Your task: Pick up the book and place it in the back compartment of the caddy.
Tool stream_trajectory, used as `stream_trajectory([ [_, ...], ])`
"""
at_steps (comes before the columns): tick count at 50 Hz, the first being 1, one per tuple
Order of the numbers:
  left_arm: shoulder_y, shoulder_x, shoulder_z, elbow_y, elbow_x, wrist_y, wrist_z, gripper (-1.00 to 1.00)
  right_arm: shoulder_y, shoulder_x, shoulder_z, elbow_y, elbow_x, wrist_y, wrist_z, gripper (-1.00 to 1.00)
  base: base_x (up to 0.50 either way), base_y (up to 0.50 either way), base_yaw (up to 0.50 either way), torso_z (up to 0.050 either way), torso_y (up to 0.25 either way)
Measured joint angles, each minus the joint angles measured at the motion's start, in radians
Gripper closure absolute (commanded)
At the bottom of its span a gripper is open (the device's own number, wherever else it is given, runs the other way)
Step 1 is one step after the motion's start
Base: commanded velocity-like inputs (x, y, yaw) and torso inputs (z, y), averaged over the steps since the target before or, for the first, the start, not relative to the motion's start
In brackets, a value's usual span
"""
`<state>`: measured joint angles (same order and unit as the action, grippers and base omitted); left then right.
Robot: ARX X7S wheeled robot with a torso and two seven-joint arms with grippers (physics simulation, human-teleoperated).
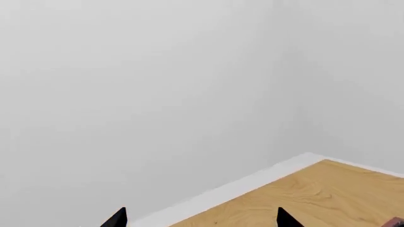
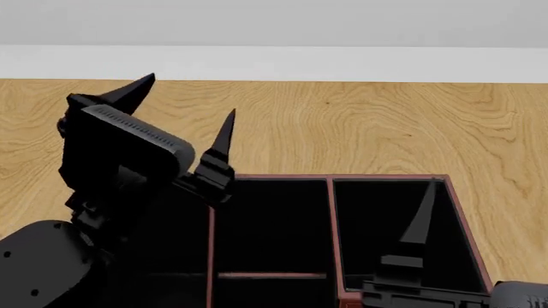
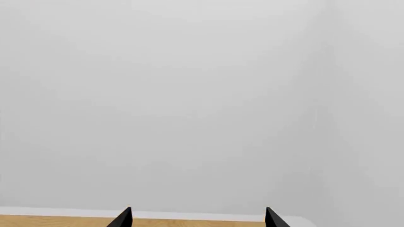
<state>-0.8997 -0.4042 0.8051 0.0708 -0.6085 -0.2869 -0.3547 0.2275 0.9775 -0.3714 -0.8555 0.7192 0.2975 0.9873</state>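
Note:
The book is out of view in every frame. The caddy, a red-brown box with a black interior, fills the lower part of the head view. Its back compartment lies in the middle column, beyond a thin cross divider. My left gripper is raised above the caddy's left section, open and holding nothing; in the left wrist view its gripper points at the wall and the wood. My right gripper is open and empty too. In the head view only one of its fingers shows, over the caddy's right section.
The caddy stands on a light wooden table. A white strip borders the wood at the far side, with a plain grey wall behind it. A small red-brown corner shows at the left wrist view's edge.

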Motion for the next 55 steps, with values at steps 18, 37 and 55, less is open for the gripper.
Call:
stream_trajectory([
  [18,0.11,-0.087,-0.051,0.205,-0.012,0.009,-0.147,-1.0,0.01,-0.006,-0.009,-0.007,0.001,0.008,-0.005,-1.0,0.0,0.0,0.0,0.0,0.0],
  [37,0.199,-0.169,-0.082,0.397,-0.025,0.021,-0.238,-1.0,0.036,-0.003,-0.012,-0.045,0.018,0.04,0.013,-1.0,0.0,0.0,0.0,0.0,0.0],
  [55,0.308,-0.239,-0.121,0.517,-0.04,0.09,-0.285,-1.0,0.04,-0.004,-0.016,-0.047,0.018,0.044,0.014,-1.0,0.0,0.0,0.0,0.0,0.0],
])
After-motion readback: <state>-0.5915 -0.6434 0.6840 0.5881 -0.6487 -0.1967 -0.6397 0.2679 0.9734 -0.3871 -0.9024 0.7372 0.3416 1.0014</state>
